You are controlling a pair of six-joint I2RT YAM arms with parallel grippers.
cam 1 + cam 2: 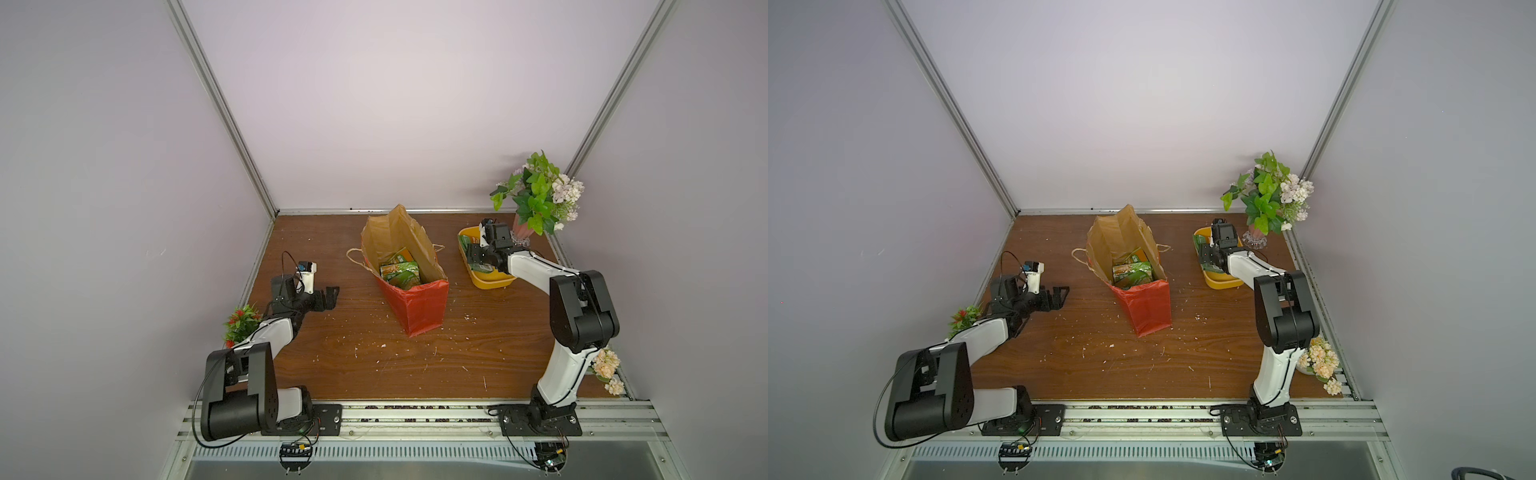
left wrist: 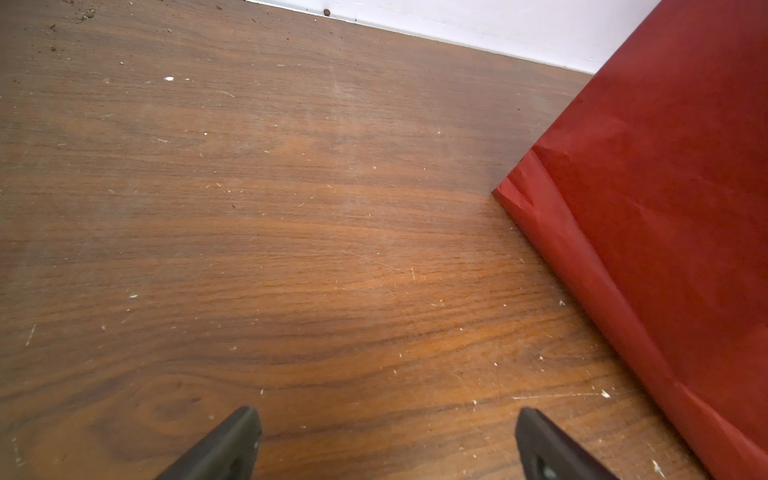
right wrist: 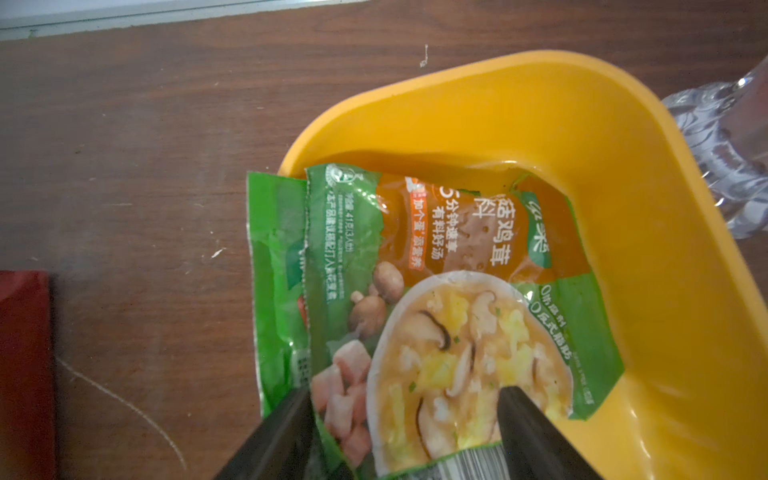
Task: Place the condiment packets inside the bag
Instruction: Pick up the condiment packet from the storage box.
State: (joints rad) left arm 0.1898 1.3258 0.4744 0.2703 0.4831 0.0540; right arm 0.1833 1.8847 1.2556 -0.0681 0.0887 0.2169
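Right wrist view: the right claw (image 3: pixel 405 392) is seen with jaws parted over the top packet (image 3: pixel 457 332) in the yellow tub (image 3: pixel 540 104), nothing pinched yet, a second packet (image 3: pixel 274 249) tucked beneath. The left claw (image 2: pixel 386 411) is held wide and empty over bare table (image 2: pixel 291 208) near the bag (image 1: pixel 419 307), where several packets (image 1: pixel 399 274) are already dropped. At least two are judged left; the tub's full count is blocked by the arm in both top views.

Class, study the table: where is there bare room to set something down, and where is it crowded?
Bare: the wide near half of the table, in front of the bag; also the patch between the left gripper and the bag. Crowded: the back right corner, where the tub, right gripper and flower vase sit close together.
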